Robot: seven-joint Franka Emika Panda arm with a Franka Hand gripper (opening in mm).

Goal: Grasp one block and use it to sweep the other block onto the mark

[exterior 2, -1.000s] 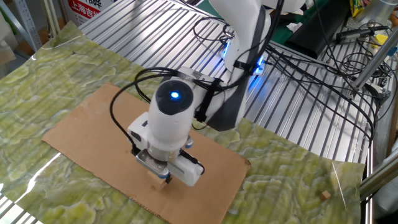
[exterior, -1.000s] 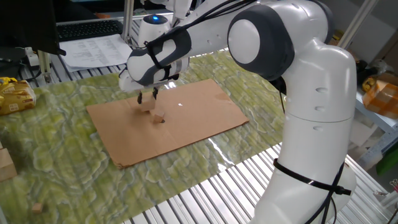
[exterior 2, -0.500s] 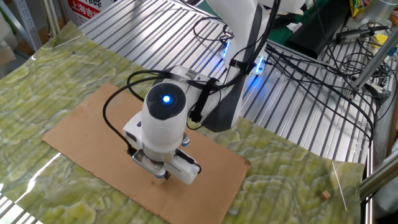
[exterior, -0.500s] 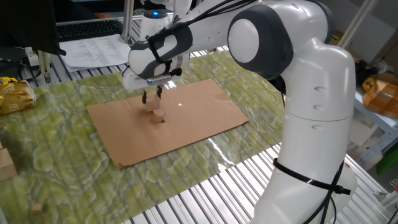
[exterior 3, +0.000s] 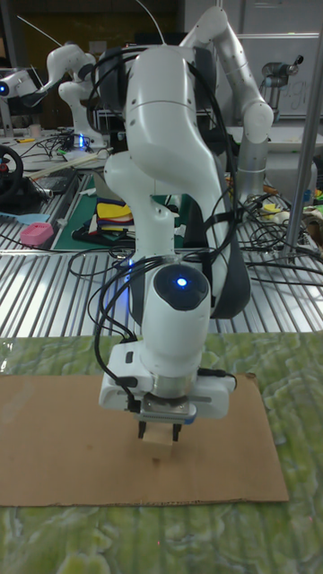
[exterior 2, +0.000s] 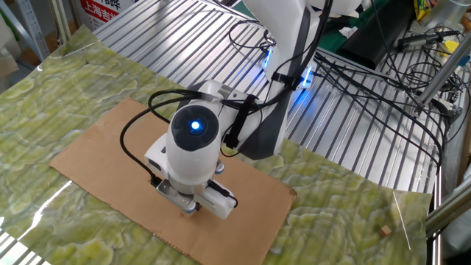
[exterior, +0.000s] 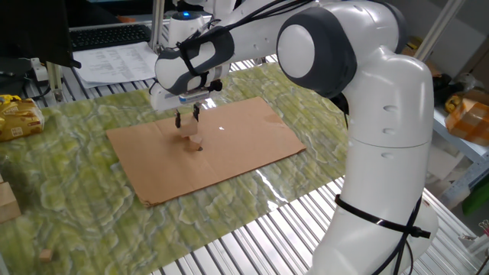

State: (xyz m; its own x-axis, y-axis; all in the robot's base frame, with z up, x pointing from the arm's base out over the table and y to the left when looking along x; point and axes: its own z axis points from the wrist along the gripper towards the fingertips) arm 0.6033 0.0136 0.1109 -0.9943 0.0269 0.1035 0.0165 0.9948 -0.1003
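One fixed view: the hand (exterior: 187,120) points down over the brown cardboard (exterior: 244,149), fingers holding a wooden block. Another light tan wooden block (exterior: 193,140) sits on the cardboard directly beneath; contact cannot be determined.

Other fixed view: the arm hides the block. Green patterned table (exterior 2: 44,96) surrounds the cardboard.

Tall fixed view: plain-faced tan block (exterior 3: 161,439) sits between the fingertips, which flank its upper edges.

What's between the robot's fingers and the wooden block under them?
Another wooden block: one fixed view shows it held between the fingers, above the lower block.
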